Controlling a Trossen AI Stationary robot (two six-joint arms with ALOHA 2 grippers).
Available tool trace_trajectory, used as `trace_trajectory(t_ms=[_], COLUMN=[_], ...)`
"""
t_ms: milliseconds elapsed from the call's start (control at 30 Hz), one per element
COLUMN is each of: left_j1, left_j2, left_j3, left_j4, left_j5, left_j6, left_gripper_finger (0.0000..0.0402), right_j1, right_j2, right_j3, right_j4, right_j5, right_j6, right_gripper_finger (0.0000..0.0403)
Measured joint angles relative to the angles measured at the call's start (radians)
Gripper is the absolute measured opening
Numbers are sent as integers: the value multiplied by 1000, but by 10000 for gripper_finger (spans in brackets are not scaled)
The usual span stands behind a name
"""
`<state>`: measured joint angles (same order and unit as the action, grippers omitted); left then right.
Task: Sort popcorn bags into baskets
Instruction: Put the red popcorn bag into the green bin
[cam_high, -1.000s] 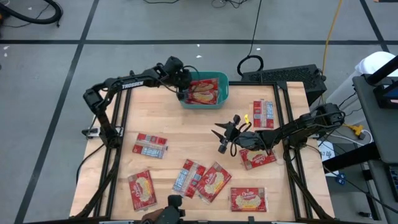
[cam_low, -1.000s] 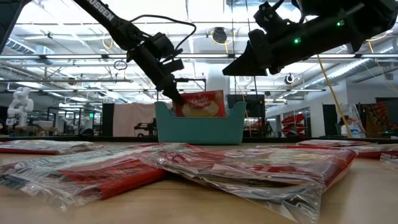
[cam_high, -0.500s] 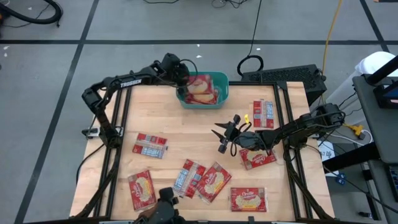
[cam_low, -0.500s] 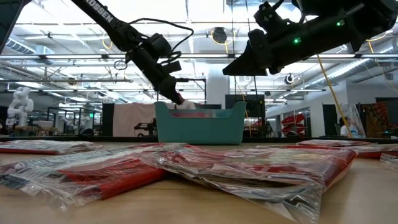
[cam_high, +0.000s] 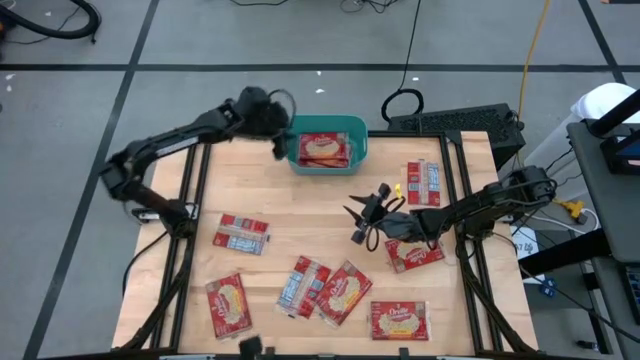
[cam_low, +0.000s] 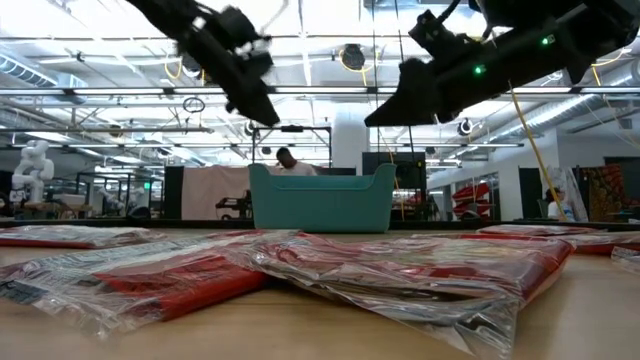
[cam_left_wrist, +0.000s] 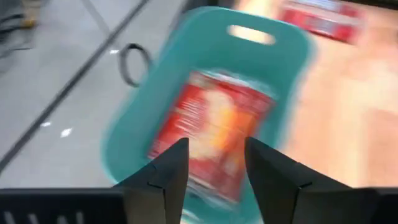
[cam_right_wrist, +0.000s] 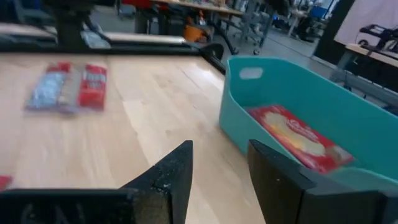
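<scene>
The left gripper (cam_high: 279, 147) is held above the bench (cam_high: 300, 200) at its far edge, just left of the teal basket (cam_high: 358, 135); its jaws are seen spread, with nothing between them. At least two popcorn bags lie stacked inside the basket, label up, and are seen past the left fingers (cam_left_wrist: 168, 171) in the left wrist view.

The other popcorn bags are spread over the bench: a striped one (cam_high: 241, 234) at the left, a labelled one (cam_high: 227, 304) at the near left corner, two overlapping ones (cam_high: 325, 287) near the middle, one (cam_high: 400, 321) at the near right, one (cam_high: 414, 253) partly under the right arm, and a striped one (cam_high: 424, 184) at the far right.

The right gripper (cam_high: 358, 221) is held over the middle of the bench, well apart from the basket, with jaws spread and empty.
</scene>
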<state>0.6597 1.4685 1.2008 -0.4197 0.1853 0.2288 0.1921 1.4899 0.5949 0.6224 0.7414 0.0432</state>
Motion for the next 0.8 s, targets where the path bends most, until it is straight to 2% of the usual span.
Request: trace_trajectory(t_ms=[200,400,600,800], left_j1=[-90,-190,-255,-297], left_j2=[-235,-396,-436,-428], left_j3=[-236,-517,-711,-762], left_j4=[83,344,570,674], left_j5=[25,27,23,23], left_j6=[9,-50,-85,-108], left_gripper_finger=[120,111,111,111], right_j1=[-2,-10,-10,-24], right_j2=[-23,-75,-167,-272], right_j3=[-1,0,0,0], right_j4=[-118,-255,-583,-990], right_j5=[56,71,69,43], right_j6=[29,127,358,569], right_gripper_finger=[144,144,144,145])
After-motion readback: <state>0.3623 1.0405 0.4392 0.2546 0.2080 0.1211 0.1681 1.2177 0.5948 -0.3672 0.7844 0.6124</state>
